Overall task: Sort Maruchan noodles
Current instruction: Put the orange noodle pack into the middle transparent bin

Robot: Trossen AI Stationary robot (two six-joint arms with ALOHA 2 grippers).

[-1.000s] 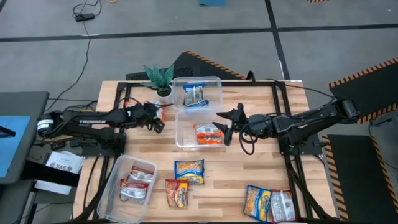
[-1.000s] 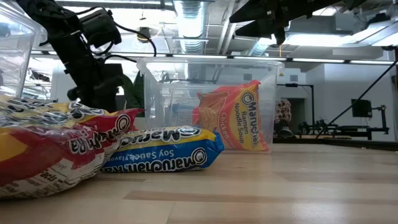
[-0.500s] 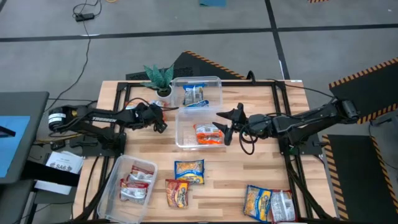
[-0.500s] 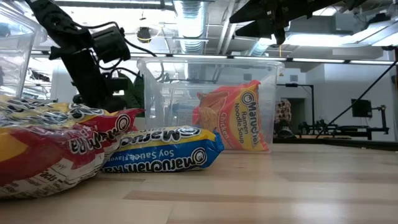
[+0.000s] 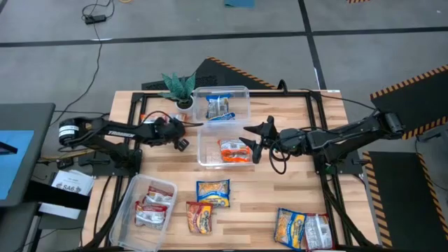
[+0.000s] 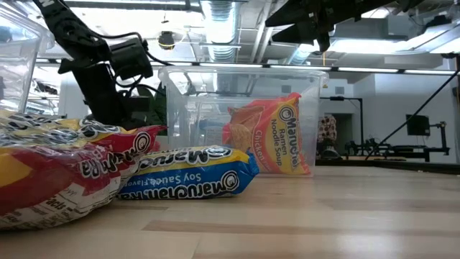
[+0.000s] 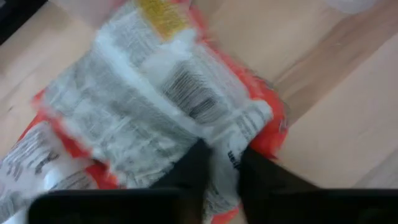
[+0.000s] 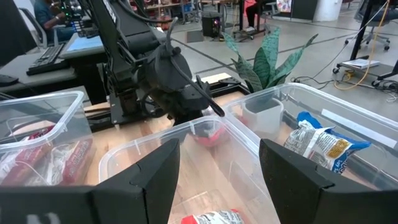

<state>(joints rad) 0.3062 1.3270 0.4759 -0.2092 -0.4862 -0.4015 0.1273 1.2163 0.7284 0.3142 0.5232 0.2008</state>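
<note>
Two hands at work: left hand [image 5: 179, 136] clamped on red-and-silver crinkled plastic noodle packet [image 7: 168, 106], just left of middle clear plastic tub [image 5: 203, 159] on wooden desk [image 5: 280, 189]; right hand [image 5: 253, 140] spread apart over tub's right edge.

The pale, light-brown striped wooden counter [image 5: 280, 196] carries clear, colourless plastic tubs [image 5: 222, 143]. In the middle tub lies an orange-red ramen packet [image 5: 234, 151] with a white and grey printed panel; seen from table height, it shows a white ring logo with dark lettering. The far tub holds a blue-and-white packet [image 5: 218, 107]. On the bare wood sit a blue-and-yellow flat packet [image 5: 213, 192], a red-and-yellow packet [image 5: 199, 216], and a yellow-and-blue packet beside a silvery one [image 5: 303, 229]. The near-left tub contains red-and-silver packets [image 5: 152, 206]. The left end effector [image 7: 219, 165] is black against an orange-red wrapper with white and grey barcode print [image 7: 161, 106]. A green-leaved plant with pale-edged leaves [image 5: 179, 85] stands in a white pot.
</note>
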